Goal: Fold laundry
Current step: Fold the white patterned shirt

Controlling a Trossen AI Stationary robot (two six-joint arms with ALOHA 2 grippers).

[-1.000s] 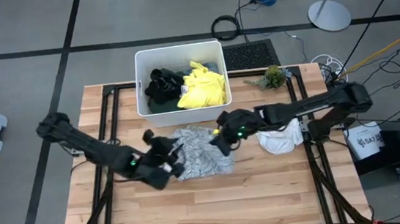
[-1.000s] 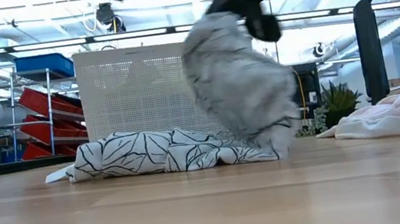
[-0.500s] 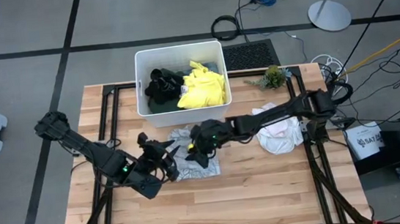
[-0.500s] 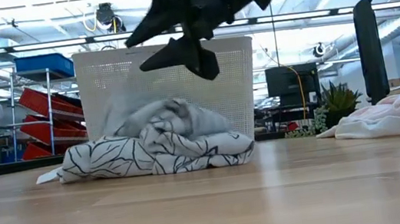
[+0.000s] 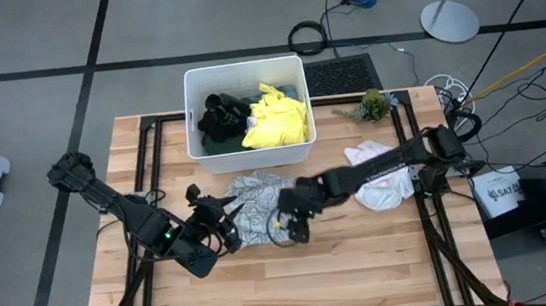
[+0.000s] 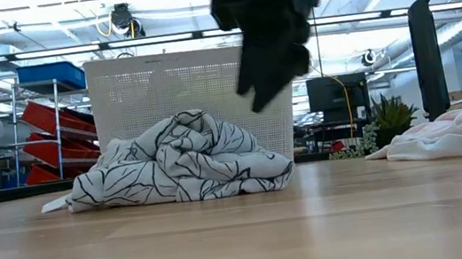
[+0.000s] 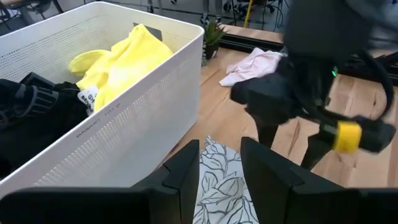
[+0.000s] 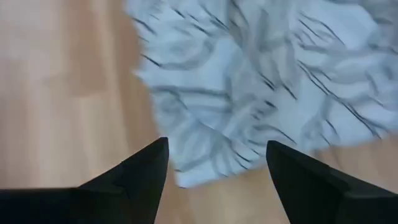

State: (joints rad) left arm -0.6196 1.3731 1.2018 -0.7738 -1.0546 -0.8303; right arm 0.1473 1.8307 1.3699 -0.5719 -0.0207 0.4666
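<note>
Landmark: white bin [image 5: 251,150] at the table's far edge, holding the yellow garment [image 5: 275,115] and black garment [image 5: 217,116].

Patterned garment [image 5: 258,207] lies bunched on the wood just in front of the bin; low view shows it as a rumpled mound [image 6: 177,162], not flat. Its long axis runs roughly parallel to the bin's front wall; no collar or hem can be identified, so which way it points cannot be told.

Right gripper [image 5: 293,226] hangs above the garment's edge farthest from the bin, fingers [image 8: 140,171] spread apart, nothing between them; cloth visible beyond the tips in the right wrist view.

Left gripper [image 7: 219,171] sits at the garment's left end, in front of the bin's left half. Fingers [image 7: 186,171] stand partly apart with patterned cloth showing in the gap; whether they pinch it cannot be told.

Pale pink-white garment [image 5: 380,177] lies well off to the right of the bin.

Judgement: step in hand is spreading the garment. Do it well by taking two opposite edges, pulling apart along the bin-parallel axis, and laying flat before any fold; avoid grabbing doubled layers
</note>
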